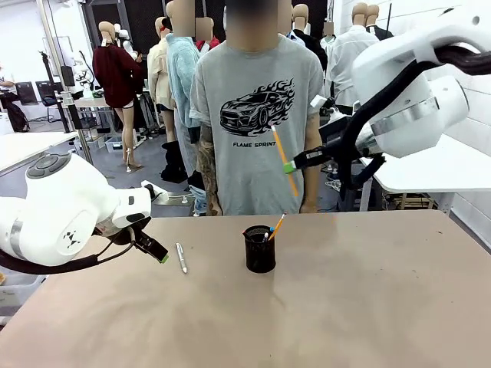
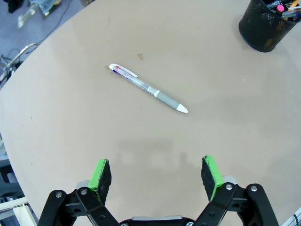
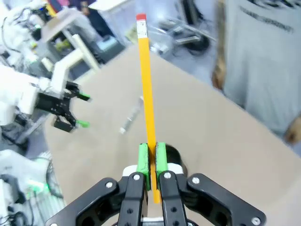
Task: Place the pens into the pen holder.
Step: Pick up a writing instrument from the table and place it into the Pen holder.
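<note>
Front view: the right gripper (image 1: 288,162) hangs at 1 o'clock above the pen holder (image 1: 260,250), fingers clamped on an orange pencil (image 1: 279,146). Bare table (image 1: 360,307) surrounds the holder.

Left wrist view: the left gripper (image 2: 157,173), fingers apart, hovers over open table. A grey pen (image 2: 148,88) lies at 12 o'clock, and the table edge curves at 10.

Right wrist view: the pencil points to 12, with the holder behind the fingers.

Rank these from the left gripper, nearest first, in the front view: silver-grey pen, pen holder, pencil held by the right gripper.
1. silver-grey pen: lying on the table right beside the open left gripper, on its inner side.
2. pen holder: standing mid-table, beyond the pen.
3. pencil: up in the air above the holder, clamped in the right gripper.
</note>
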`<action>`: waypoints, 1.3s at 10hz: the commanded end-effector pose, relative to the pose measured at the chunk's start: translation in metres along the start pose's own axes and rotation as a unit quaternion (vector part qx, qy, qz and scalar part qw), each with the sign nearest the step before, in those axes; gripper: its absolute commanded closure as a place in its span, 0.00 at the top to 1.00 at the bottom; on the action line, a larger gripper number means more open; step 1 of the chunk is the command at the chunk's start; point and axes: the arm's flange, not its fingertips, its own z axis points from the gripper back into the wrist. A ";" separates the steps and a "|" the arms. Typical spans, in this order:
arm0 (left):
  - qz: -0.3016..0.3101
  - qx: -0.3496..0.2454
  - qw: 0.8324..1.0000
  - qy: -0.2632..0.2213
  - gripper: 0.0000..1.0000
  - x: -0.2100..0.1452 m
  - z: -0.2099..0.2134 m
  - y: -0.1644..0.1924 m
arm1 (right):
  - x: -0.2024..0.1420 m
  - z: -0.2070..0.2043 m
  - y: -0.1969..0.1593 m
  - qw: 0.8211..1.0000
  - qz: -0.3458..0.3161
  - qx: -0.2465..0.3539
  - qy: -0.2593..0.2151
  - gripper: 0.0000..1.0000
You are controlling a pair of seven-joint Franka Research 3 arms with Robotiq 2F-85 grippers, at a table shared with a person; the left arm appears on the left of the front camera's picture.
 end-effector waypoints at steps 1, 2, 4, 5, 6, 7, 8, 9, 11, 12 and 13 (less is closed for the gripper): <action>0.003 0.000 1.000 -0.001 1.00 -0.001 0.001 0.002 | -0.022 -0.019 -0.015 0.996 0.032 0.068 -0.052 0.00; 0.003 0.000 1.000 -0.001 1.00 -0.001 0.001 0.002 | -0.023 -0.028 -0.017 0.992 0.045 0.093 -0.076 0.00; 0.003 0.000 1.000 -0.001 1.00 -0.001 0.001 0.002 | -0.027 -0.055 -0.022 1.000 0.020 -0.008 -0.003 0.00; 0.003 0.000 1.000 -0.001 1.00 -0.001 0.001 0.002 | -0.017 -0.025 -0.005 0.993 0.044 0.087 -0.070 0.00; 0.003 0.000 1.000 -0.001 1.00 -0.001 0.001 0.002 | -0.029 -0.037 -0.016 0.996 0.038 0.066 -0.052 0.00; 0.003 0.000 1.000 -0.001 1.00 -0.001 0.001 0.002 | -0.032 -0.031 -0.009 0.987 0.072 0.112 -0.086 0.00; 0.003 0.000 1.000 -0.001 1.00 -0.001 0.001 0.002 | -0.035 -0.037 -0.012 0.981 0.099 0.133 -0.102 0.00; 0.003 0.000 1.000 -0.001 1.00 -0.001 0.001 0.002 | -0.038 -0.047 -0.018 0.972 0.112 0.175 -0.112 0.00; 0.003 0.000 1.000 -0.001 1.00 -0.001 0.001 0.002 | -0.041 -0.062 -0.035 0.965 0.121 0.195 -0.123 0.00; 0.003 0.000 1.000 -0.001 1.00 -0.001 0.001 0.002 | -0.043 -0.069 -0.044 0.960 0.126 0.216 -0.125 0.00; 0.003 0.000 1.000 -0.001 1.00 -0.001 0.001 0.002 | -0.045 -0.077 -0.050 0.955 0.123 0.242 -0.121 0.00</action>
